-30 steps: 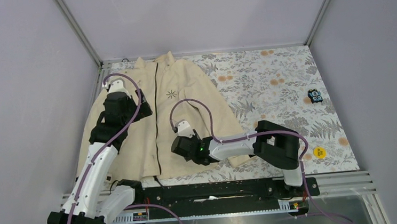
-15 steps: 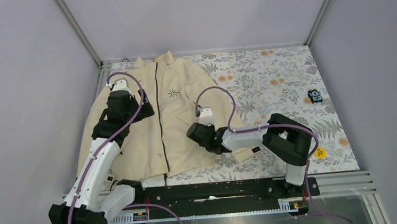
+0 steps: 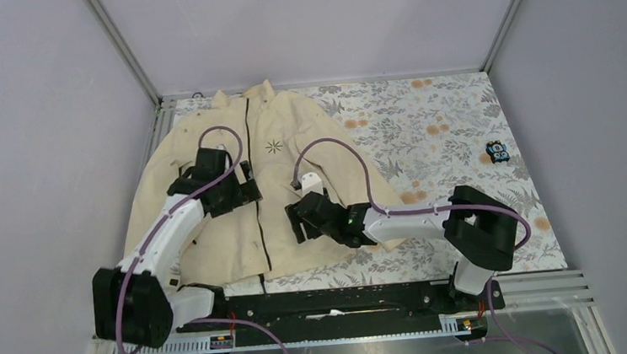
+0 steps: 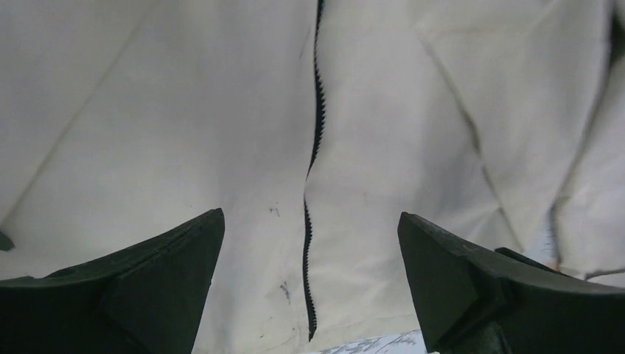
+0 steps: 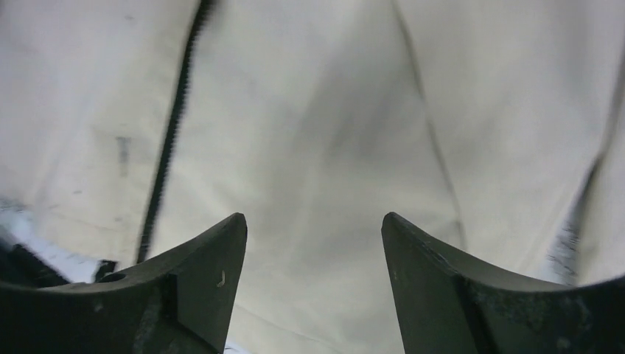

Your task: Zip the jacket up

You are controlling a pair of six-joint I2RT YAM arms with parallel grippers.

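Note:
The cream jacket [image 3: 289, 124] lies flat at the table's back left, collar away from me. Its dark zipper [image 3: 248, 131] runs down the front to the hem. My left gripper [image 3: 244, 191] hovers just left of the zipper at mid-chest, open and empty. In the left wrist view the zipper teeth [image 4: 317, 110] pass between the spread fingers [image 4: 169, 273] of the left gripper [image 4: 310, 215] and end at the hem. My right gripper [image 3: 297, 220] hangs over the right front panel, open and empty. The right wrist view has bare fabric [image 5: 324, 110] above the gripper [image 5: 313, 217] and the zipper [image 5: 173, 140] to its left.
A floral tablecloth [image 3: 441, 125] covers the table. A small black and blue object [image 3: 497, 151] sits near the right edge. Grey walls enclose the back and sides. A metal rail [image 3: 370, 295] runs along the near edge, just below the jacket's hem.
My left gripper has swung from the jacket's left shoulder down and right to the zipper. The right gripper moved right, then back toward the zipper, and the jacket's lower right part has shifted.

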